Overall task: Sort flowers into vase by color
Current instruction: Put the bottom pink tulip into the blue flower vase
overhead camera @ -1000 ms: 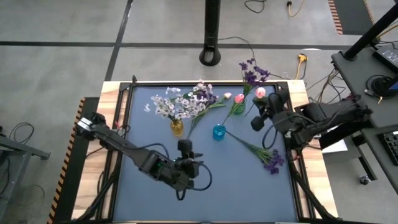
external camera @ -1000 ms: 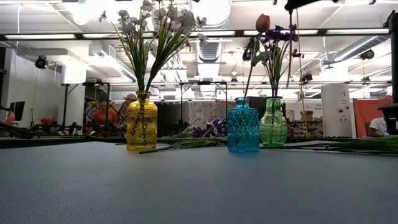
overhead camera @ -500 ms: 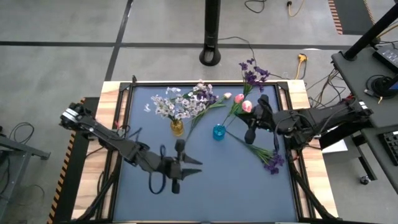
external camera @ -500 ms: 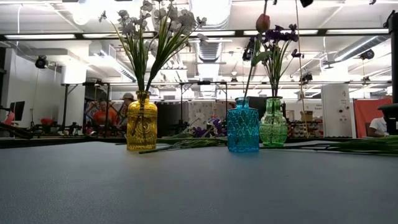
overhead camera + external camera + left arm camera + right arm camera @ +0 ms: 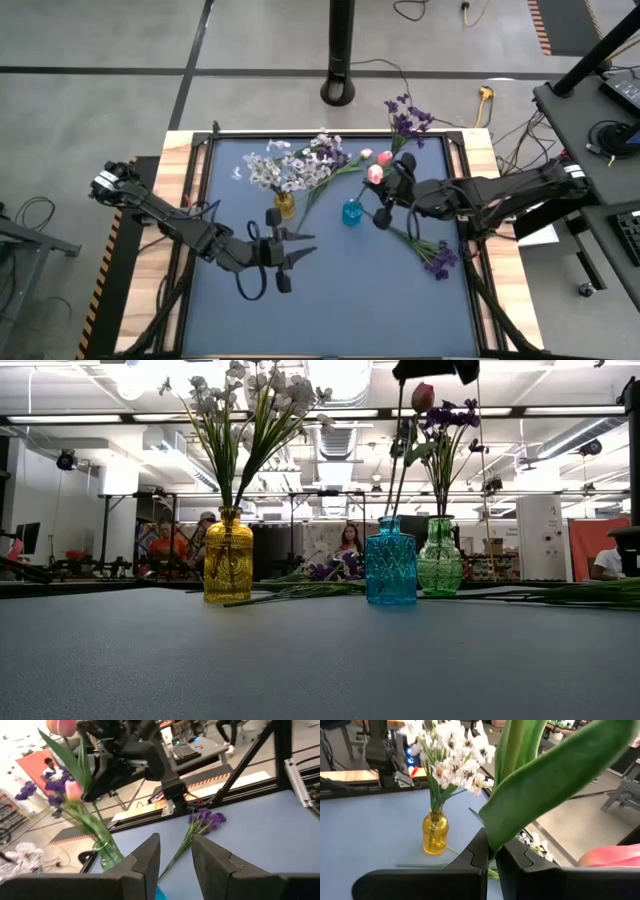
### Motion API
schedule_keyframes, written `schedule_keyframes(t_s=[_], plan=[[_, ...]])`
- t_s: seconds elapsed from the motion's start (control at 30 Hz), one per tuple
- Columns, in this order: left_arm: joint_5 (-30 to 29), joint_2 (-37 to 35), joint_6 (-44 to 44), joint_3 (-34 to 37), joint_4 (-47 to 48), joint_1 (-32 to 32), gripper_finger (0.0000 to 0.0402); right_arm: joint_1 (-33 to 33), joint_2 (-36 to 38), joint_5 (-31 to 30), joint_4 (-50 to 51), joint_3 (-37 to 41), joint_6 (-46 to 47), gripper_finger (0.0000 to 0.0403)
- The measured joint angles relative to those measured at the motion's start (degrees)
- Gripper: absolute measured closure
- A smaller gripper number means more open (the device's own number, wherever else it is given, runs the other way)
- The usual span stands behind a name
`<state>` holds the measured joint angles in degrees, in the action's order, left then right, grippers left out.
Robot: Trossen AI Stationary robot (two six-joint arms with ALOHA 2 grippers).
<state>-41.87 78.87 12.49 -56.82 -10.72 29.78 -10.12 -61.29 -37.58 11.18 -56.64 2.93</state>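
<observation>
My right gripper (image 5: 382, 195) is shut on a pink tulip (image 5: 376, 173) above the blue vase (image 5: 352, 212). In the low view the tulip's stem (image 5: 390, 455) hangs from the gripper (image 5: 435, 368) down to the blue vase's neck (image 5: 389, 520); whether its end is inside, I cannot tell. The yellow vase (image 5: 285, 206) holds white sprays (image 5: 290, 168). The blue vase holds another pink tulip (image 5: 73, 790) and the green vase purple sprays (image 5: 405, 122). Two purple sprays lie on the table. My left gripper (image 5: 305, 247) hovers open near the yellow vase. My right gripper pinches the pink tulip between its two fingers on the green stem and leaf (image 5: 496, 837), a little below the bud (image 5: 615, 857). The tulip is lifted clear of the table and hangs about upright, bud up, with its stem reaching down to the blue vase's neck.
Another flower lies on the table with its stem (image 5: 322, 192) between the yellow and blue vases and a small pink bud (image 5: 366, 154) at its far end. The three vases stand close together in the far half. The near half of the blue mat (image 5: 380, 310) is bare.
My right gripper has carried the pink tulip from beside the green vase toward the table's left and near side, until it is over the blue vase; its stem now shows hanging at that vase's neck. My left arm has drawn back toward the left edge, and its gripper has turned.
</observation>
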Motion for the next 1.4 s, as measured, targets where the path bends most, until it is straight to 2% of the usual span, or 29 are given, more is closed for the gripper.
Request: schedule_keyframes(t_s=[0.43, 0.6, 0.73, 1.1, 1.2, 1.4], plan=[[-1.1, 0.2, -1.0, 0.0, 0.2, 0.0, 0.0306, 0.1, -5.5, 0.0, -0.4, 0.0, 0.4, 0.0382], [-1.1, 0.2, -1.2, 0.0, 0.5, 0.0, 0.0306, 0.1, -6.8, -0.3, -1.0, 0.0, 0.7, 0.0339], [-1.2, 0.2, -1.6, 0.0, 0.9, 0.0, 0.0306, 0.0, -7.1, -2.9, -0.1, 0.0, 1.6, 0.0301], [-1.3, 0.2, -3.4, 0.0, 1.9, 0.0, 0.0306, -0.5, -5.6, -2.9, 2.6, 0.0, 4.7, 0.0219], [-1.3, 0.2, -6.5, 0.0, 3.2, 0.0, 0.0306, -1.8, -4.3, -3.0, 2.5, 0.0, 5.0, 0.0204], [-1.3, 0.3, -22.0, 0.0, 12.3, 0.0, 0.0306, -4.2, -1.6, -3.0, 3.9, -0.1, 5.0, 0.0181]])
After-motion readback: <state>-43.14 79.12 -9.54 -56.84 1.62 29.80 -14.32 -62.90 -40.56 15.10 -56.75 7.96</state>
